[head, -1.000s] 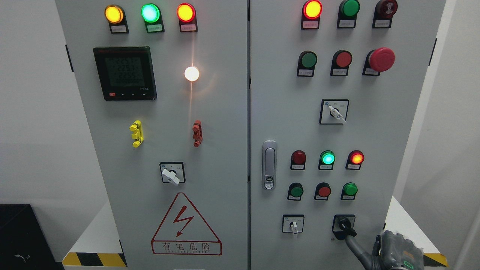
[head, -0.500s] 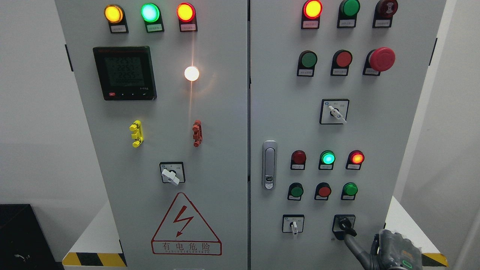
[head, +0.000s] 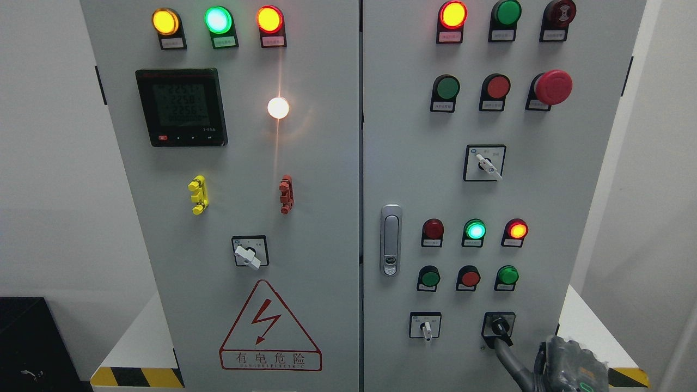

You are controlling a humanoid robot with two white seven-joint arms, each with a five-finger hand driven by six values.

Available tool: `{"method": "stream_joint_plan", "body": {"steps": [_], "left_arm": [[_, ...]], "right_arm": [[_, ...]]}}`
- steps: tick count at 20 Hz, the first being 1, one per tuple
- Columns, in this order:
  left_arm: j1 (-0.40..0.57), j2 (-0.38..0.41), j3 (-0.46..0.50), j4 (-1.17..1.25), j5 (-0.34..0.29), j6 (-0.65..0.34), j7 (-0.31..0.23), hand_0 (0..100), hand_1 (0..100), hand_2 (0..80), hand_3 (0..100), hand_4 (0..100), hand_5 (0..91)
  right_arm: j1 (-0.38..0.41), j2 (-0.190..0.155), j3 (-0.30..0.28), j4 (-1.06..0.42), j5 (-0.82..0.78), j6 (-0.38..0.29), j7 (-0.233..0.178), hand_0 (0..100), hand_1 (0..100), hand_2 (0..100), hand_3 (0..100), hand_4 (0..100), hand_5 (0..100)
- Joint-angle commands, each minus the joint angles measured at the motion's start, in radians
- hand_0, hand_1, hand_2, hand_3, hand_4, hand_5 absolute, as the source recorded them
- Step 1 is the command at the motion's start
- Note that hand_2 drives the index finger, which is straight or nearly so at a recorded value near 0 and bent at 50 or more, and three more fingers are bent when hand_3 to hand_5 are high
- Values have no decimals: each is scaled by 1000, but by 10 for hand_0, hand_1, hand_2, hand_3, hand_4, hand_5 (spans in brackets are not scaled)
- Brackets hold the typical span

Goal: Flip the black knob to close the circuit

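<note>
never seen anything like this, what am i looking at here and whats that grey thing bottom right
This is one picture, taken from a camera on a humanoid robot's head. It faces a grey electrical cabinet with two doors. The doors carry coloured indicator lamps, push buttons, a digital meter, a red emergency stop button, a door latch and several rotary switches.

The grey thing is the robot's right hand, coming in from the lower right. One finger reaches up to the black knob at the bottom of the right door and appears to touch it. The left hand is out of view.
</note>
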Motion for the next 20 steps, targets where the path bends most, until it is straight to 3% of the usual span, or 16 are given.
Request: {"method": "stream_joint_plan", "body": {"steps": [1,9,19,20], "left_arm": [[21,0,0,-23,0,-1,0,120,556,0,0,0,0],[21,0,0,-23,0,-1,0,120,556,0,0,0,0],[21,0,0,-23,0,-1,0,120,556,0,0,0,0],[21,0,0,-23,0,-1,0,120,556,0,0,0,0]], "right_arm": [[5,-1,45,-1,0,-4,4,0,0,877,1000,922,998],[23,1,57,-39,-3,-5,2,0,0,874,1000,922,999],[161,8,83,-229,-115,-4,-6,0,0,818,998,899,964],[181,8,82,-250,-138,-4,-21,0,0,812,993,896,961]]}}
